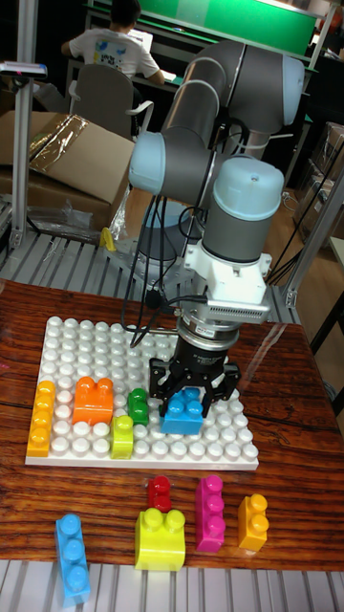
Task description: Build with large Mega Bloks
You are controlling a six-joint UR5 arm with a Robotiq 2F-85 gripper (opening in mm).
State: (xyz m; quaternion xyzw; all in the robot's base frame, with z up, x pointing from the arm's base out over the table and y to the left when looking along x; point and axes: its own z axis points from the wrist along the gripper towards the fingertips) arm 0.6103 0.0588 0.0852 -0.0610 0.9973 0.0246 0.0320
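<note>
Gripper [194, 390] points straight down, clasping the blue block [184, 410] on baseplate [86, 341].

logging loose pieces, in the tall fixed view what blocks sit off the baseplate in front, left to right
blue block → yellow block → magenta block → orange block. The small red block sits just behind the yellow one at about the same spot across, so its place in the order is unclear.
</note>
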